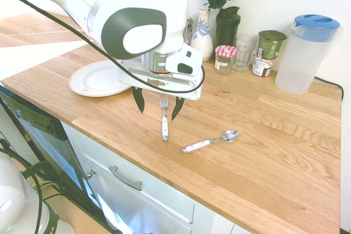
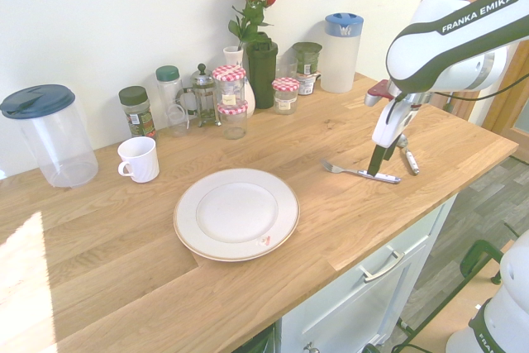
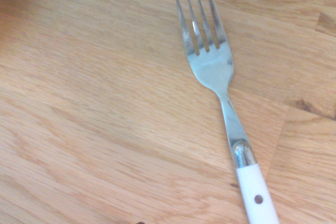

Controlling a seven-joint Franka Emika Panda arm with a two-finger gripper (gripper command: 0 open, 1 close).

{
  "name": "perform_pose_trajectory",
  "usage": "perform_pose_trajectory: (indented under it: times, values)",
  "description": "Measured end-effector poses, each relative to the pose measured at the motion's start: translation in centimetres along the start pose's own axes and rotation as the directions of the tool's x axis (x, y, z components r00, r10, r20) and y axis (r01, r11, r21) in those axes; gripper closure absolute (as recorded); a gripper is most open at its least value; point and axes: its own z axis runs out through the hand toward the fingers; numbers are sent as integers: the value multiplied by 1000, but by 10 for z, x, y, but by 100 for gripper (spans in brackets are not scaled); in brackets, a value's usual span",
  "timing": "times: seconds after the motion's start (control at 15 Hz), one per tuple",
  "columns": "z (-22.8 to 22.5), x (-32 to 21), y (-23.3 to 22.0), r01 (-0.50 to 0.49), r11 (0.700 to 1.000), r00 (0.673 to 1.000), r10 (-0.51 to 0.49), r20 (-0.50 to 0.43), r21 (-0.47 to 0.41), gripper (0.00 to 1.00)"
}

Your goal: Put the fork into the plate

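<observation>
Pincer (image 1: 158, 111) apart, above fork (image 1: 164, 120) — fork on wooden counter (image 1: 263, 173), near plate (image 1: 101, 78).

Bright daylight illuminates the wooden surface (image 1: 263, 157); in the first exterior view its far-left corner is overexposed almost to white. In the second exterior view, a sharply bounded sunlit patch lies at the surface's left end, and the wall (image 2: 99, 14) appears pale and washed out. The wrist view is evenly lit and slightly soft, with bright reflections on the metal of the fork (image 3: 212, 69).
</observation>
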Motion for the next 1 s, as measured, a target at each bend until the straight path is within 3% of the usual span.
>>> perform_pose_trajectory:
  times: [0.73, 0.8, 1.0]
  values:
    - [27, 12, 12, 45, 998, 999, -45, 8, -39, 0]
    - [29, 12, 12, 50, 998, 999, -50, 7, -41, 100]
    - [28, 15, 13, 75, 996, 997, -75, -14, -40, 100]
